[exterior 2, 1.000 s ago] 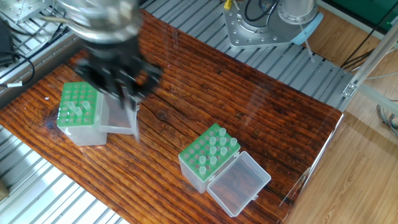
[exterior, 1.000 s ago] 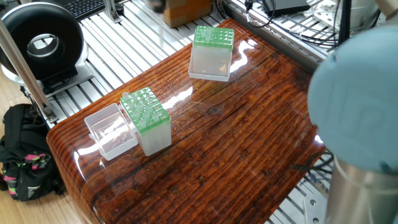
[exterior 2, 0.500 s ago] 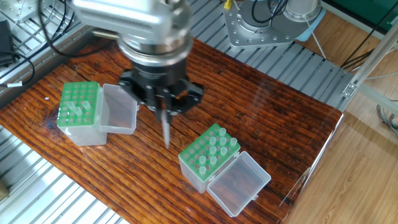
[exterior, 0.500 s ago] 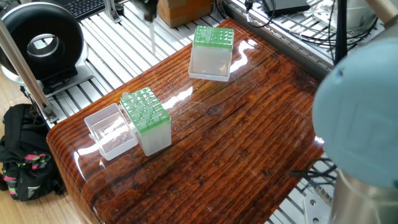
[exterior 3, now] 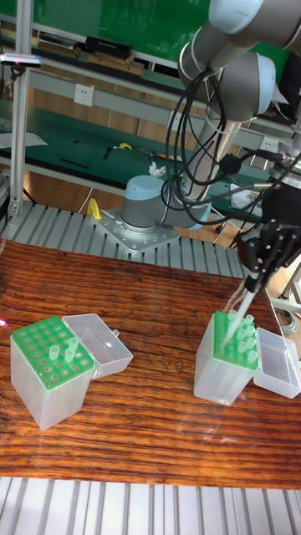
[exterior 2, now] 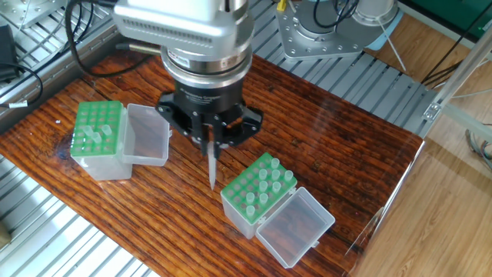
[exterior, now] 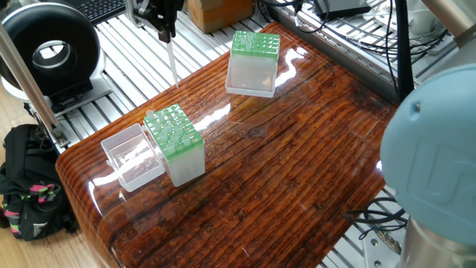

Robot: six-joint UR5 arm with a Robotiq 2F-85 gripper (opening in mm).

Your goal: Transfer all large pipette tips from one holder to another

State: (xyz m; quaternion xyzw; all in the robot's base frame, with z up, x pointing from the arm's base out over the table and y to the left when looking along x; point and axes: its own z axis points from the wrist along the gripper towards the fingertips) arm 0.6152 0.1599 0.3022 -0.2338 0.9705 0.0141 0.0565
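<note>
- Above the holder at lower centre of the other fixed view, the claw is closed on one large pipette tip, which hangs point down, just left of that holder's green grid and clear of it.
- Other large tips stand in this holder; a few show in the second holder at the left of the same view.
- Main risk, as I judge it: the tip is long and thin, so a small tilt or offset could land its point on the grid between holes and bend it or push it up in the grip.
- A sideways move while low could knock tips already seated or nudge the light holder.
- The holder's open lid lies toward the desk edge at lower right; a shove that way could slide it off.
- Open wood lies between the two holders, the safest lane.
</note>
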